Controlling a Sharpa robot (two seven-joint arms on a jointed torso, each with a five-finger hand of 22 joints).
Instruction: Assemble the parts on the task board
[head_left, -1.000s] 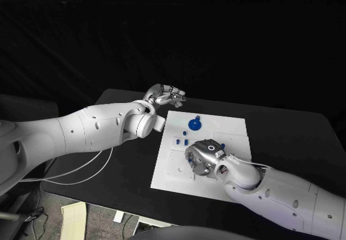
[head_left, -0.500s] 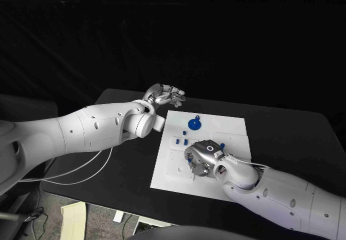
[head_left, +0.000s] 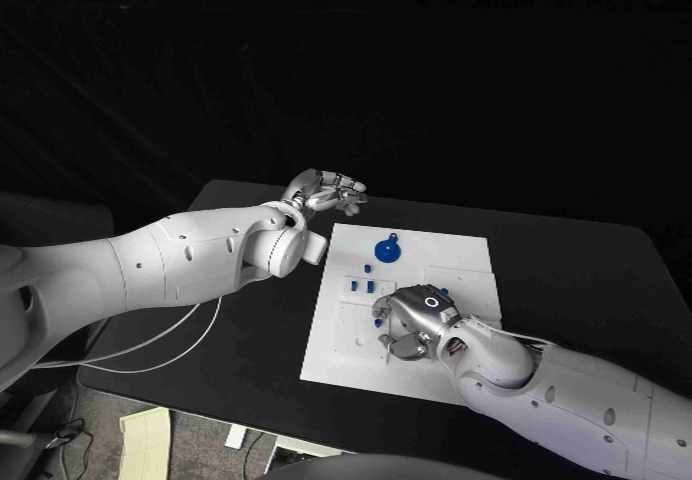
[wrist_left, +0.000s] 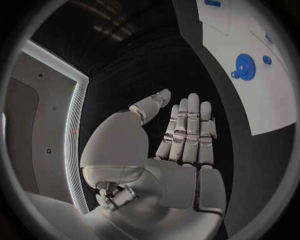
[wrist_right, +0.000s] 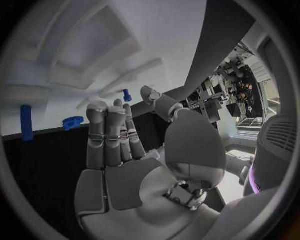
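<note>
With both robot hands empty, fingers extended, the right robot hand (head_left: 414, 318) hovering low over the task board (head_left: 447, 255) risks knocking the small blue parts (head_left: 361, 285) beside it, while the left robot hand (head_left: 329, 191) idles over the bench (head_left: 577, 270).

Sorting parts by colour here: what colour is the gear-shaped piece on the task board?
Blue. The gear shows best in the left wrist view, lying on the white task board.

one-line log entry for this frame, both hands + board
left hand: open, off the board past its far-left corner | right hand: open, over task board, holding nothing | blue gear: lies on board, untouched
</note>
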